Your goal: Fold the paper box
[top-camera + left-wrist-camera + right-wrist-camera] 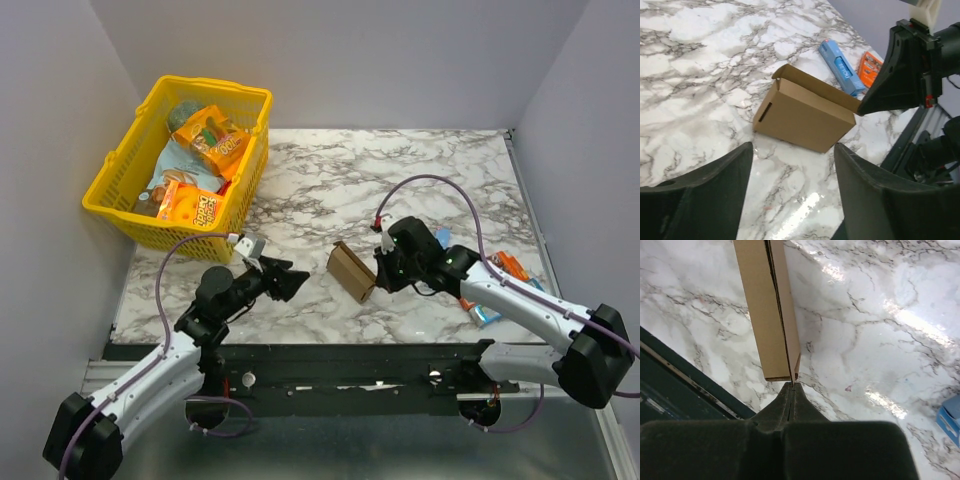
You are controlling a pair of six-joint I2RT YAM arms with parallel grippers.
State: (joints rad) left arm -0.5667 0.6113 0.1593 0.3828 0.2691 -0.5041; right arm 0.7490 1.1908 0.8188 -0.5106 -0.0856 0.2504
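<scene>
Reaching in low, my right gripper (381,270) sets its closed tips against the open flap of the plain brown cardboard box (350,272) on the white marble table (330,180); left of the box, my left gripper (296,283) hovers, spread wide.

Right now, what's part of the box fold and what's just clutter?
Job: paper box; right gripper, shut on its flap; left gripper, open, short of it.
Clutter: yellow basket; blue packet; orange packet.
</scene>
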